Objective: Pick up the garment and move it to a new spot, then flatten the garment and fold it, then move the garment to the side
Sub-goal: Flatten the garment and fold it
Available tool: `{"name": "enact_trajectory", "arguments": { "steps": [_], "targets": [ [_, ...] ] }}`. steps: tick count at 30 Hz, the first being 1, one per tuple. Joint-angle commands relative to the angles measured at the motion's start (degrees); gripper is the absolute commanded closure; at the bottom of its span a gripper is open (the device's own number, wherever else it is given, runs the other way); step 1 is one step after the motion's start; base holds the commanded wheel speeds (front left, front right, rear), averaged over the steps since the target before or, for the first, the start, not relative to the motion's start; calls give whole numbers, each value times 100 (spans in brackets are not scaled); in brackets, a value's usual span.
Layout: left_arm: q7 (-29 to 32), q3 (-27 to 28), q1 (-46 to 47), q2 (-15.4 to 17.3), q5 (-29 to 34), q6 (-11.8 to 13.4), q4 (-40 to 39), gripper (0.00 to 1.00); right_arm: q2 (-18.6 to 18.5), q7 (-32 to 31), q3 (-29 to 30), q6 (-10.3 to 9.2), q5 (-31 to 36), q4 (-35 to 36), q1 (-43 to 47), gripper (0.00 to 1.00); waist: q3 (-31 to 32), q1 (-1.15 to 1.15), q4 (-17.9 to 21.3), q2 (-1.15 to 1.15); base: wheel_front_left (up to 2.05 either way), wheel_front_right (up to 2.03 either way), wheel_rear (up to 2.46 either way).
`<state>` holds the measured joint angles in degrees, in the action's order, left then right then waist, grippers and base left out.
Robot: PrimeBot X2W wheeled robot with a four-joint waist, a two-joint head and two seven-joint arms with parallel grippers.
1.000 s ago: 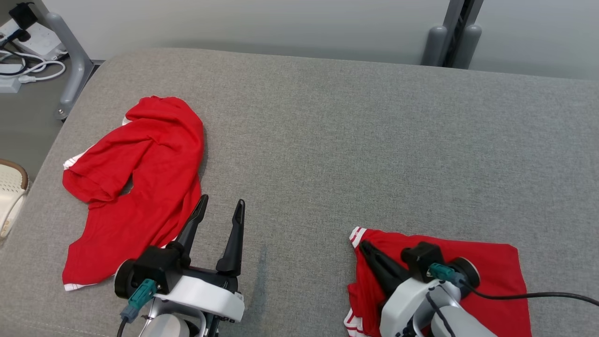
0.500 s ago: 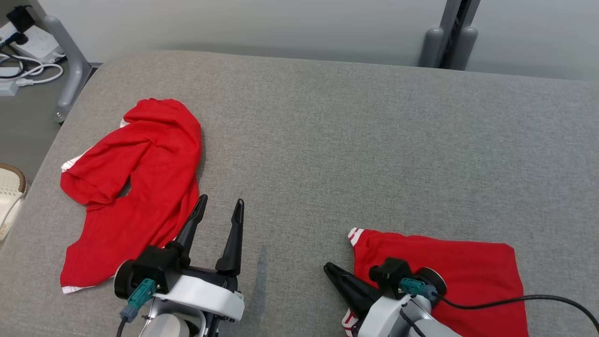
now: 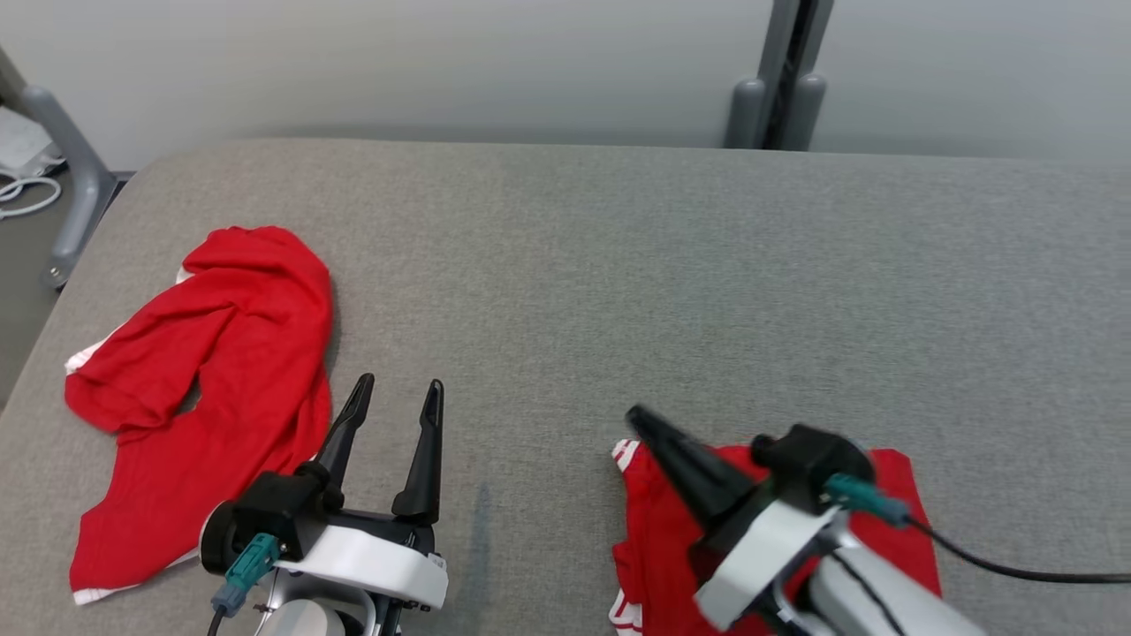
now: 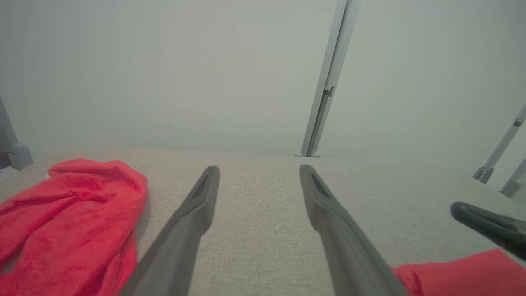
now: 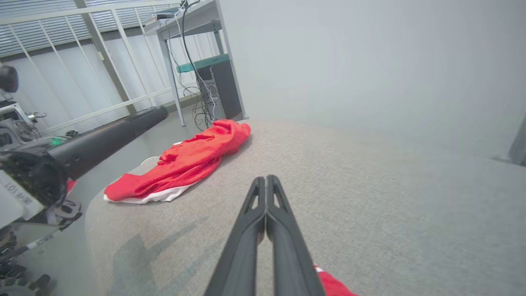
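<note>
Red, soft and light, the crumpled garment (image 3: 256,353) lay on the left of the cushion (image 3: 618,265) beside the spread left gripper (image 3: 399,383), probably best pinched at its white hem (image 3: 132,581), while the right gripper (image 3: 638,417), pressed together, hung over the folded garment (image 3: 649,530).

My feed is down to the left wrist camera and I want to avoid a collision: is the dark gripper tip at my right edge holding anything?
Observer: No. The right gripper is shut, fingers pressed together with no cloth between them.
Operator: And the red corner beneath it?
Observer: A folded garment, a flat rough rectangle with white-striped trim at its far left corner.
Operator: The crumpled one?
Observer: The crumpled garment shows a white hem along its near edge.
</note>
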<state>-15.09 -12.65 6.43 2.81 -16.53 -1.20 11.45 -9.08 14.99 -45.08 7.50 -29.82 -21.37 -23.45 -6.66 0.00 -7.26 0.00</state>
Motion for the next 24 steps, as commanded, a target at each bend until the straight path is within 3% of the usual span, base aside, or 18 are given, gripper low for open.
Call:
{"name": "enact_trajectory", "arguments": {
  "steps": [1, 10, 16, 23, 24],
  "targets": [
    [-3, 46, -41, 21, 38, 2, -50, 0, -221, 33, 506, -2, 281, 202, 120, 100, 137, 0, 175, 0, 0, 0, 0],
    [-3, 125, -172, 22, 23, 45, -233, 0, -646, 33, 2532, -2, 1643, 843, 675, 100, 342, 0, 472, 0, 0, 0, 0],
    [-3, 155, -244, 22, 39, 67, -286, 0, -497, 32, 3698, -2, 2285, 1256, 1204, 100, 388, 0, 560, 0, 0, 0, 0],
    [-3, 235, -418, 22, 91, 45, -242, 0, -149, 33, 4401, -2, 2541, 1411, 1786, 100, 487, 0, 637, 0, 0, 0, 0],
    [-3, 255, -440, 22, 103, 46, -243, 0, -127, 33, 4469, -2, 2563, 1409, 1837, 70, 497, 0, 648, 0, 0, 0, 0]
  ]
}}
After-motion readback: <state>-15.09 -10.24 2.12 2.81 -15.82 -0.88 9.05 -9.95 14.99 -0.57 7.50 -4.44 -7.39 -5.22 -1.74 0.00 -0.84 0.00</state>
